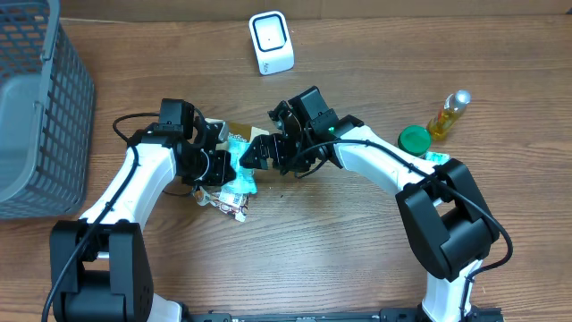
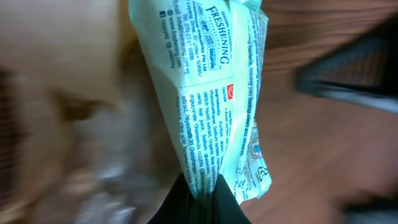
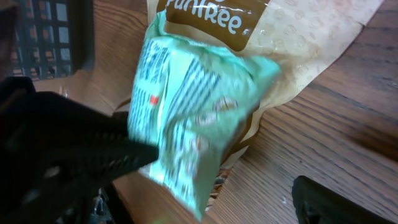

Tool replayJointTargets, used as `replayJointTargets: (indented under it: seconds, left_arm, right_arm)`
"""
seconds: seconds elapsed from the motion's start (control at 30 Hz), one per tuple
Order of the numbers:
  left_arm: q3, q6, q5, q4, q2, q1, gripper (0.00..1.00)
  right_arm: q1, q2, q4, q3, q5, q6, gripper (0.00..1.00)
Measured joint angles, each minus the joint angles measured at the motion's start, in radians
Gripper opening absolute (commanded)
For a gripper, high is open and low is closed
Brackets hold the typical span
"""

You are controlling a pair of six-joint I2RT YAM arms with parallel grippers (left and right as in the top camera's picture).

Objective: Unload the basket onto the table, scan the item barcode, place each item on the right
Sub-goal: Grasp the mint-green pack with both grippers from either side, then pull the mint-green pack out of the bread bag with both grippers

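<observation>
The wipes packet (image 1: 239, 168) is a soft, crumpled mint-green pouch. It carries dense small dark type, the word "FRESHENING" and a small red mark. In the left wrist view the printed panel faces the camera and narrows to a pinched end at the bottom of the frame. In the overhead view the packet sits at mid-frame, between the two pincers.

The left pincer (image 1: 217, 166) is clenched on the packet's narrowed end, its black fingers (image 2: 199, 208) closed over the film. The right pincer (image 1: 261, 152) is released, jaws wide. In its wrist view one finger (image 3: 81, 155) lies along the packet's left side, though I cannot tell whether it touches. The other finger sits at lower right, apart from the packet.

Behind the packet lies a tan "FunTree" bag (image 1: 234, 131), and a small patterned sachet (image 1: 231, 207) lies just below it.

The white scanner (image 1: 271, 43) stands near the top edge, with bare wood between it and the pincers. A grey basket (image 1: 45, 98) fills the upper left edge. A green-lidded jar (image 1: 414, 139) and a yellow bottle (image 1: 450, 114) stand at the right, close beside the right arm. The widest open stretch of desk (image 1: 313, 250) is at lower middle, between the arm bases.
</observation>
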Motion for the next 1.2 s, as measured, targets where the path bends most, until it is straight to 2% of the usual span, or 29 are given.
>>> replayJointTargets:
  seconds: [0.2, 0.47, 0.6, 0.77, 0.87, 1.0, 1.2]
  left_arm:
    - [0.000, 0.003, 0.212, 0.003, 0.000, 0.000, 0.04]
    - [0.000, 0.003, 0.294, -0.025, 0.000, -0.005, 0.04]
    - [0.000, 0.036, 0.379, -0.032, 0.000, -0.018, 0.04]
    - [0.000, 0.063, 0.494, -0.007, 0.000, -0.020, 0.04]
    - [0.000, 0.064, 0.541, -0.003, 0.000, -0.020, 0.04]
    - [0.000, 0.078, 0.568, -0.002, 0.000, -0.020, 0.04]
    - [0.000, 0.082, 0.577, -0.002, 0.000, -0.020, 0.04]
  right_arm:
    - [-0.026, 0.000, -0.062, 0.000, 0.015, -0.002, 0.89]
    - [-0.113, -0.104, -0.201, -0.001, 0.020, -0.045, 0.85]
    - [-0.190, -0.146, -0.237, -0.001, -0.099, -0.084, 0.81]
    - [-0.222, -0.147, -0.309, -0.001, -0.220, -0.147, 0.80]
    - [-0.214, -0.147, -0.322, -0.001, -0.257, -0.190, 0.71]
    - [-0.200, -0.147, -0.308, -0.002, -0.288, -0.224, 0.51]
    - [-0.198, -0.147, -0.281, -0.002, -0.289, -0.228, 0.47]
